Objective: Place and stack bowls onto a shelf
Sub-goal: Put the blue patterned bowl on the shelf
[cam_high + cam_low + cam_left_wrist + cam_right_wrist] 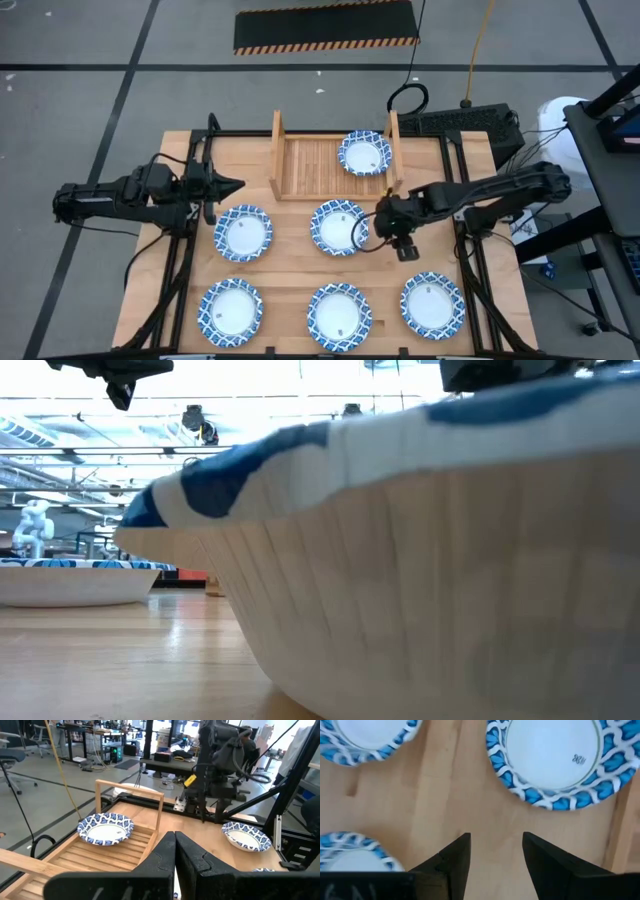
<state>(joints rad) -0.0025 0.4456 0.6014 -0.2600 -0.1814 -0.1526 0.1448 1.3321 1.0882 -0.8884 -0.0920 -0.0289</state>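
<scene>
One bowl [363,153] [106,827] sits on the right end of the slatted wooden shelf [310,165]. Several more bowls rest on the table; the far-row middle one [339,227] [550,760] lies just in front of the shelf. My right gripper [375,222] [495,852] hovers at that bowl's right rim, slanting down. It is open, with only bare wood between its fingers. My left gripper [235,185] [175,857] is shut and held level above the table's left side, beside the shelf's left end.
Other bowls lie at far left [243,233] and along the near edge [231,307] [339,316] [433,305]. One near bowl [400,560] fills the low view. The shelf's upright side boards [277,150] [394,150] flank the slats, and bare slats lie left of the shelved bowl.
</scene>
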